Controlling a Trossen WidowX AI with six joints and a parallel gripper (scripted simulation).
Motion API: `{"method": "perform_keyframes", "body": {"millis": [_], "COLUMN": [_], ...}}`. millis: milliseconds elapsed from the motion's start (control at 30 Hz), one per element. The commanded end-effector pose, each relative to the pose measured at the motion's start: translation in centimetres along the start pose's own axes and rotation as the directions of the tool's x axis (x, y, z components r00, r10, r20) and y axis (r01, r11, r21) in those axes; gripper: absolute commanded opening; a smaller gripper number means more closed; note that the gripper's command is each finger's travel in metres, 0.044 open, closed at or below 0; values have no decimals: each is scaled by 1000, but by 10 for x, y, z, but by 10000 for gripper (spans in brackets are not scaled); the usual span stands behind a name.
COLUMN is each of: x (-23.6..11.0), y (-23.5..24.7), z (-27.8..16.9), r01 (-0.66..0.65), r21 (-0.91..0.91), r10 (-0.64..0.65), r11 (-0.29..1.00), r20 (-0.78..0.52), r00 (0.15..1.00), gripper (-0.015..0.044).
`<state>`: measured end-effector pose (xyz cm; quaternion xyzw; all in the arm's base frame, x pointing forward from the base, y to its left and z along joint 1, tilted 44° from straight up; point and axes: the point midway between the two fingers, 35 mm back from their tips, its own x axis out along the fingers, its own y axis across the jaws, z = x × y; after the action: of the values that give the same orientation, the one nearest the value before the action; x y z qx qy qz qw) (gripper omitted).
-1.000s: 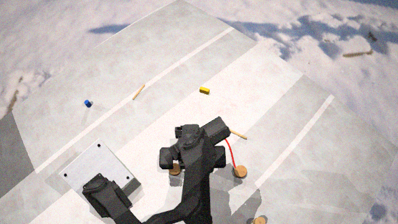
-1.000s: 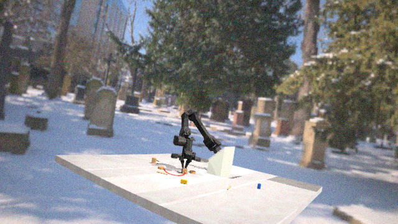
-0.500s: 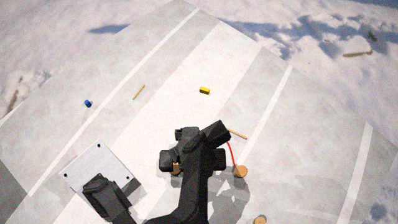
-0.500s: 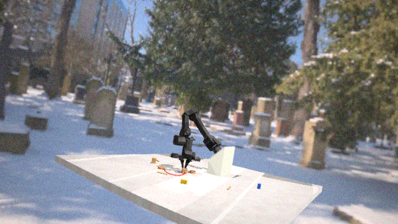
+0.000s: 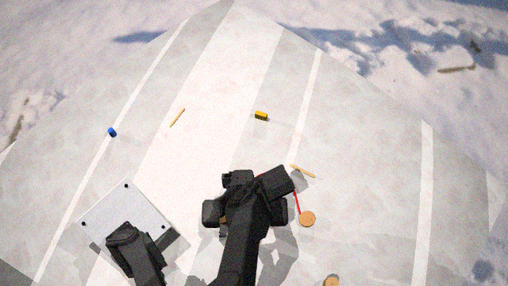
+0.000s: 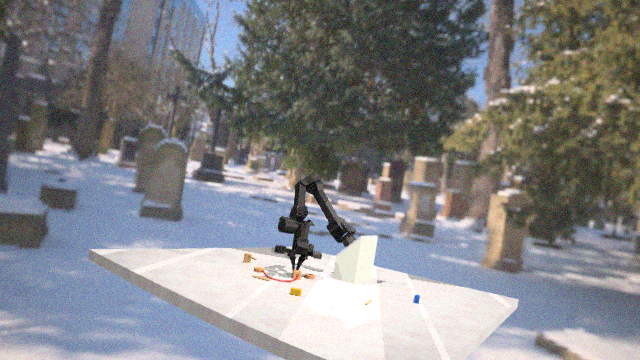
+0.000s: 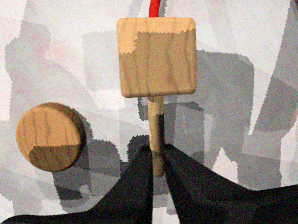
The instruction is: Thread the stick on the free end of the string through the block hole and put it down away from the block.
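The wooden block [image 7: 157,60] [image 6: 297,272] stands on the table. The stick [image 7: 156,120] comes out of the block's near side in the wrist view. The red string [image 7: 154,7] [image 6: 285,280] [image 5: 297,203] meets the block's far side; no stick shows on that side. The string's other end is at the round wooden button [image 5: 307,218] [image 6: 258,269]. My gripper [image 7: 156,151] [image 6: 297,269] is shut on the stick, just outside the block's near side. Inside the hole is hidden, and the arm covers the block in the top view.
A round wooden piece [image 7: 50,137] [image 6: 310,276] lies beside the block. A loose stick [image 5: 302,171] lies near the button, another [image 5: 177,117] farther off. A yellow block [image 5: 261,115], a blue cylinder [image 5: 112,132] and a wooden piece [image 5: 331,282] are around. A pale wedge [image 6: 365,260] stands near the arm.
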<state>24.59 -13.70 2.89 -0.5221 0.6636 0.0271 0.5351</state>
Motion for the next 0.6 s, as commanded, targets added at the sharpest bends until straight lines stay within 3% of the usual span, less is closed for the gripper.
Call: {"method": "perform_keyframes", "body": {"millis": [0,567], "x": [0,-2], "y": [2,2], "z": [-6,-29], "r01": [-1,9], "r21": [-2,6], "r10": [1,-9], "r11": [1000,1000], "r20": [3,0], "r00": [1000,1000], "gripper": [0,0]}}
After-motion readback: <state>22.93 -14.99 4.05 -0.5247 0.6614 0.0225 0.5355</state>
